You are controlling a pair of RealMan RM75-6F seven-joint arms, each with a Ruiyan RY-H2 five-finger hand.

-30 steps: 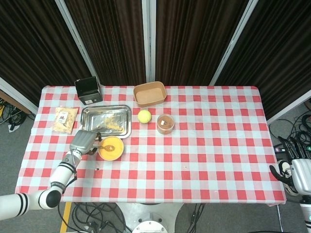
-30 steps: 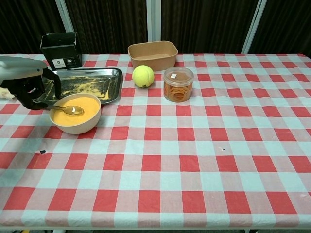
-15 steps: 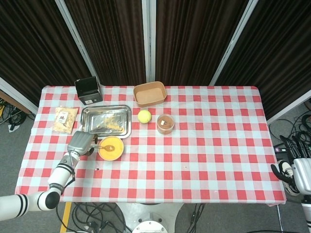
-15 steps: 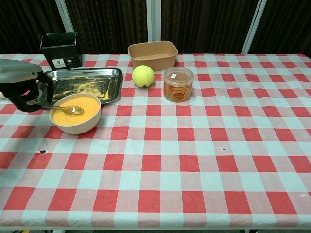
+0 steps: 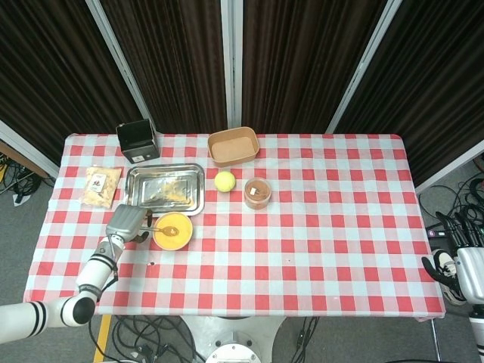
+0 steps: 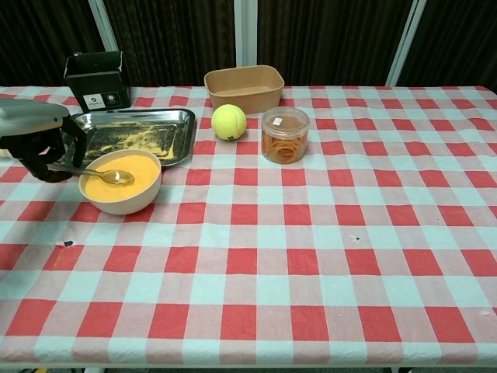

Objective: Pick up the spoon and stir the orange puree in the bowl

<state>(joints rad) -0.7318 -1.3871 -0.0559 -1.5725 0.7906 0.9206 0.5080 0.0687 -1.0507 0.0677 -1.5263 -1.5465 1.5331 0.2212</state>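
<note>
Orange puree [image 6: 124, 186] fills a pale bowl [image 6: 147, 196] near the left edge of the checked table [image 6: 326, 256]. Lying across the bowl is a spoon [image 6: 97, 173], its scoop resting on the puree and its handle running out over the left rim. At that handle's end the left hand [image 6: 35, 144] sits with dark fingers [image 6: 54, 151] curled down around the tip; the handle meets the fingers, though whether they truly grip it cannot be told from either view. From the head view the left hand [image 5: 126, 224] shows just left of the bowl [image 5: 172, 231], palm down.

Just beyond the bowl lies a metal tray [image 6: 136, 134] with yellow crumbs, and a black box [image 6: 96, 80] stands far left behind it. Right of the tray rests a tennis ball [image 6: 229, 122], and right of that a clear tub [image 6: 285, 135] holding rubber bands. Behind them sits a brown paper bowl [image 6: 244, 88]. In the head view a snack bag [image 5: 101, 187] lies left of the tray.

Off the table's right near corner, the right hand [image 5: 460, 261] hangs above table height; its fingers point forward, apart, holding nothing.
</note>
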